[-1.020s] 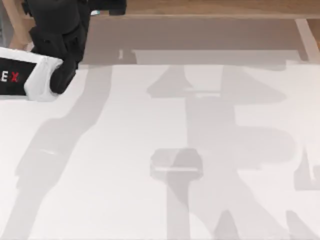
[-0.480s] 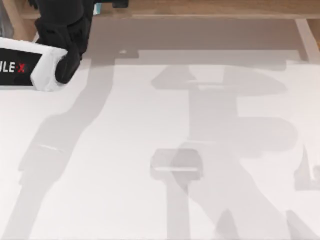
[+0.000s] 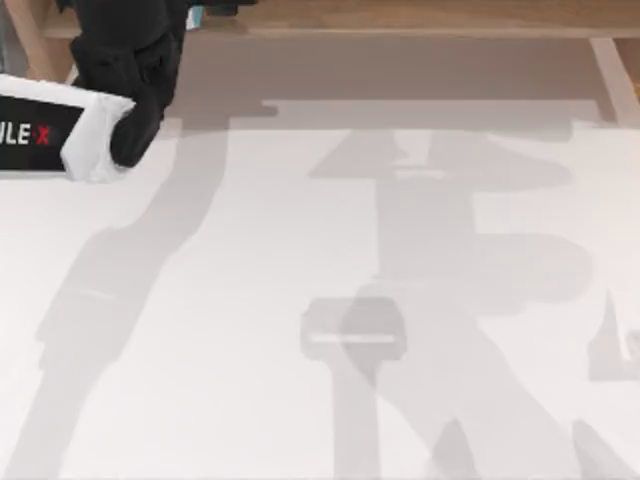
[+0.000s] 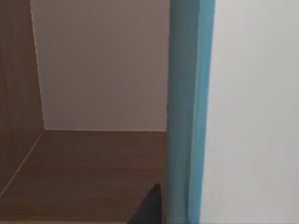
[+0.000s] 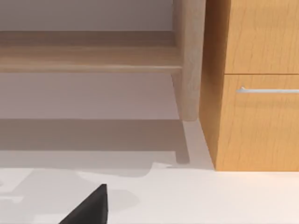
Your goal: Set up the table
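Table spans nearly the whole top view: broad, flat, matte white, unmarked, only soft grey arm shadows across it. Its long axis can't be read, since the edges run out of view; the one visible edge is the far one, running left-right along the shelf.

Shelf is light-brown wood with visible grain, a flat board across the top of the top view, with a post at the far left and another at the far right. Right wrist view shows the same wood: a rounded pale post standing on the white surface, just beside a squarer cabinet with a drawer front and a thin straight metal handle.

Left arm sits at the far-left corner of the table, black bulky wrist section reaching in under the shelf board, white glossy link with red-and-white lettering behind it. Left wrist view looks into a wooden compartment: brown floor and side wall, plain pale back wall, and an upright teal slab close to the camera, smooth, flat-sided, edge-on. One dark finger tip shows right next to the slab; can't tell whether the left gripper is holding it or not.

Right gripper: one black finger tip over the white surface near the post; can't tell its state either.

Versus half a second ago: left arm barely shifted, slightly further under the shelf. Table unchanged.
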`<state>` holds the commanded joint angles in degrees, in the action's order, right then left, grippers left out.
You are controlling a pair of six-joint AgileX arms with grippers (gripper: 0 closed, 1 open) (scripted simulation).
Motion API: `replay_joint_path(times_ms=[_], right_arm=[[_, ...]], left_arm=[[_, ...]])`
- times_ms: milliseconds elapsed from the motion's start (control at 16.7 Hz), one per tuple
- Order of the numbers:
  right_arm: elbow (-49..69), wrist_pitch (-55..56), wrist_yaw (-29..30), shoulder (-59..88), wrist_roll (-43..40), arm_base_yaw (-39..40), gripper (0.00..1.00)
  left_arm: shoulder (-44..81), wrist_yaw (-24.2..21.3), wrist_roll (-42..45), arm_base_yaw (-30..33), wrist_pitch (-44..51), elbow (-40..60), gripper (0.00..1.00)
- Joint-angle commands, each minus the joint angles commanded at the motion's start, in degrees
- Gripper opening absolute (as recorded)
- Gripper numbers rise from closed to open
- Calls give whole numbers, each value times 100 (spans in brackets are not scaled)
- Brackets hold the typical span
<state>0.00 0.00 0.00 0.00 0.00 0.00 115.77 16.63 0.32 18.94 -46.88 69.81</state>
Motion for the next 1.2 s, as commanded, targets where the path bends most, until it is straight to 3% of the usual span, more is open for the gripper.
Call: replay_joint_path(times_ms=[360,960,1200], right_arm=[[0,0,0,0,0,0,100],[0,0,0,0,0,0,100],[0,0,0,0,0,0,100]], left_arm=[[0,0,0,0,0,0,2],[-28,4,8,19,-2,-19,0],[-489,98,16,106,-5,-469,0]])
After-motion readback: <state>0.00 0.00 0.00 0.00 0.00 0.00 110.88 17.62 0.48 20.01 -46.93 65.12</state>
